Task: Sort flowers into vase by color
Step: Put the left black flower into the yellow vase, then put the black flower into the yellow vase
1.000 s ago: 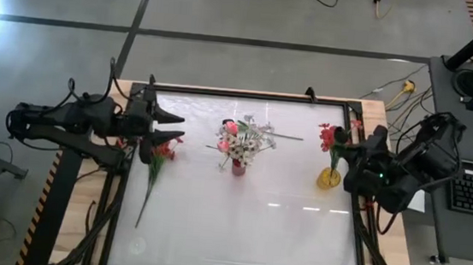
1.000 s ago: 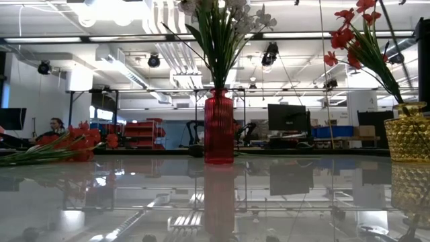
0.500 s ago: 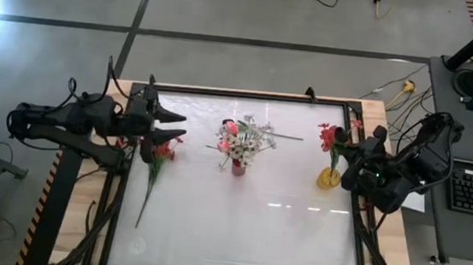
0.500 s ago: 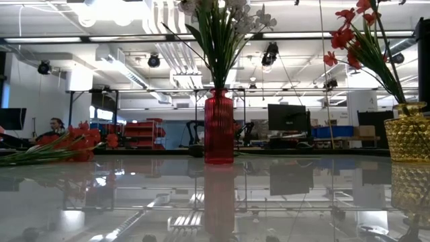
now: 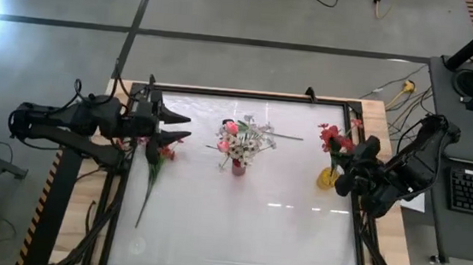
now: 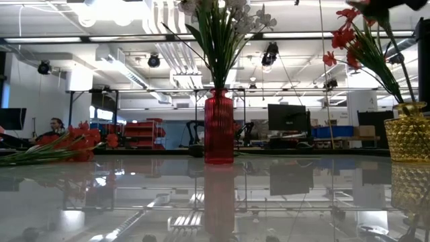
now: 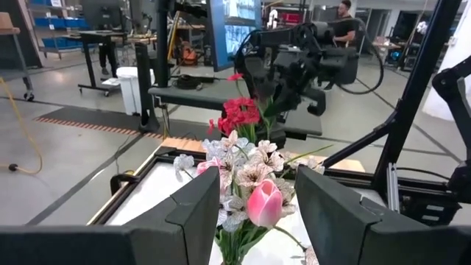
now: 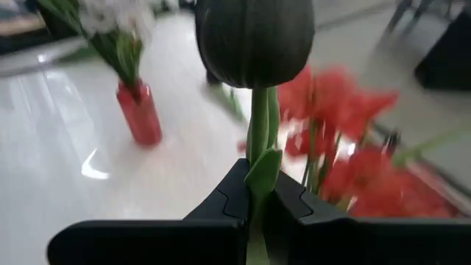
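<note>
From above, we see the white table (image 5: 237,227) with a red vase (image 5: 239,166) near its middle, packed with white blossoms and a pink bud (image 5: 232,128). A yellow vase (image 5: 328,178) stands near the right edge with red flowers (image 5: 330,139) rising from it. The right hand (image 5: 349,166) sits just beside that vase. At the left edge, the left hand (image 5: 175,127) spreads its two fingers apart above a bunch of red blooms (image 5: 163,151) lying flat on the table, the green stem trailing toward the near edge.

From table height, we see the red vase (image 6: 218,127) upright at center with green stems and white blossoms (image 6: 222,8) fanning out overhead. The yellow vase (image 6: 408,131) stands at the right with red flowers (image 6: 349,33) leaning out of it. The loose red blooms (image 6: 70,143) lie on the table at the left.

Through the left wrist camera, we see that hand's fingers (image 7: 202,210) parted, empty, framing the pink bud (image 7: 264,203) and white blossoms (image 7: 237,156), with red flowers (image 7: 239,114) farther back.

Through the right wrist camera, we see the fingers (image 8: 232,195) clamped on a green stem (image 8: 259,125) topped by a dark bud (image 8: 254,40), with red flowers (image 8: 353,147) just behind and the red vase (image 8: 140,110) farther off.
</note>
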Motion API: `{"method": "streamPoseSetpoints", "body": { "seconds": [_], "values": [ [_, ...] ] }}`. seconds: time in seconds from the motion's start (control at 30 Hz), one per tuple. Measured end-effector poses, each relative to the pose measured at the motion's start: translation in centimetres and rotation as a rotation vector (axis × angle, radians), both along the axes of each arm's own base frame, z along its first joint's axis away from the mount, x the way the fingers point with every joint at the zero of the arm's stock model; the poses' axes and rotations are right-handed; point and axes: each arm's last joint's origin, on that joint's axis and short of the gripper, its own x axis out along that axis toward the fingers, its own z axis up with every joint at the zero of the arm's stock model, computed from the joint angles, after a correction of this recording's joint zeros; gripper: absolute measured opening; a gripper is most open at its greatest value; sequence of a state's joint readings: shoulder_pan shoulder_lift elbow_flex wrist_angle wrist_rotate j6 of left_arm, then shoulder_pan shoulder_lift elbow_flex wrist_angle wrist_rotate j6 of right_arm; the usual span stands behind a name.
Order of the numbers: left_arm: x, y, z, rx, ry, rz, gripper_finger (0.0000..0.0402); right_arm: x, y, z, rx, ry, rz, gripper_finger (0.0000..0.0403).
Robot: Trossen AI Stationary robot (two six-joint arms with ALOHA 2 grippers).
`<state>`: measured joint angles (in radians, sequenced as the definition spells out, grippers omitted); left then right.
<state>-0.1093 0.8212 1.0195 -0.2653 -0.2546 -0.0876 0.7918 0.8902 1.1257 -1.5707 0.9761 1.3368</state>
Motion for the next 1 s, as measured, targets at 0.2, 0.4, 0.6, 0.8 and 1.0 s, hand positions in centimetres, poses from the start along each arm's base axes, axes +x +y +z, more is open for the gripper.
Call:
{"method": "streamPoseSetpoints", "body": {
  "seconds": [0.2,0.4,0.6,0.8,1.0],
  "values": [
    [-1.9,0.2,2.2,0.031,0.002,-0.004,0.0166,0.0,0.3,-1.8,0.130,0.065,-0.066,0.0042],
    [-3.5,0.5,5.4,0.112,0.079,0.044,0.0166,0.0,0.4,-1.5,0.172,0.060,-0.077,0.0121],
    [-4.4,0.9,5.5,0.147,0.222,0.142,0.0166,0.1,0.9,1.2,0.300,0.118,-0.011,0.0184],
    [-4.3,1.0,4.2,0.103,0.312,0.183,0.0166,0.3,1.5,4.1,0.452,0.114,0.016,0.0211],
    [-3.6,0.9,3.8,0.083,0.340,0.188,0.0166,1.4,2.1,7.8,0.398,-0.026,0.066,0.0205]
  ]
}}
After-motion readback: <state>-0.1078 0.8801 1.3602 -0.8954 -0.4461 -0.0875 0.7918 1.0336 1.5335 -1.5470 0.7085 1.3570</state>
